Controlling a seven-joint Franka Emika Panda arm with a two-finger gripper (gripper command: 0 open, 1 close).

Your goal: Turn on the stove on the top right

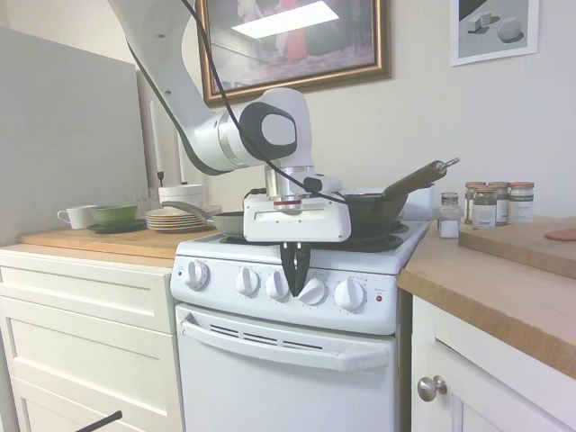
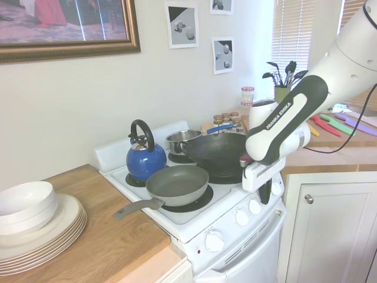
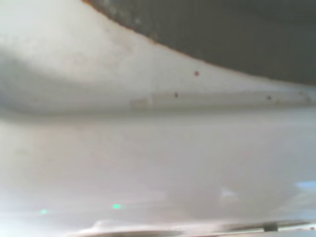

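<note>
The stove stands between white panelled cabinets topped with wood, its front panel carrying five round knobs and a small red light at the panel's right end. In the first exterior view, the gripper points straight down in front of that panel, its dark fingers pressed together into a narrow point with nothing between them. The tip sits between the third knob and the fourth knob, just beside both; whether it touches either cannot be told. Behind the gripper, a dark wok with a long handle rests on the burners. To the left, a stack of plates, a green bowl and a white cup sit on the counter; to the right stand spice jars.

In the second exterior view, the stove shows from the opposite side, holding a blue kettle, a grey frying pan, a small steel pot and the wok. The gripper hangs over the front edge, its fingers closed, down among the knobs. White plates and bowls are stacked on the near counter.

The wrist view is blurred: pale stove surface fills it, with a dark curved edge across one corner.
</note>
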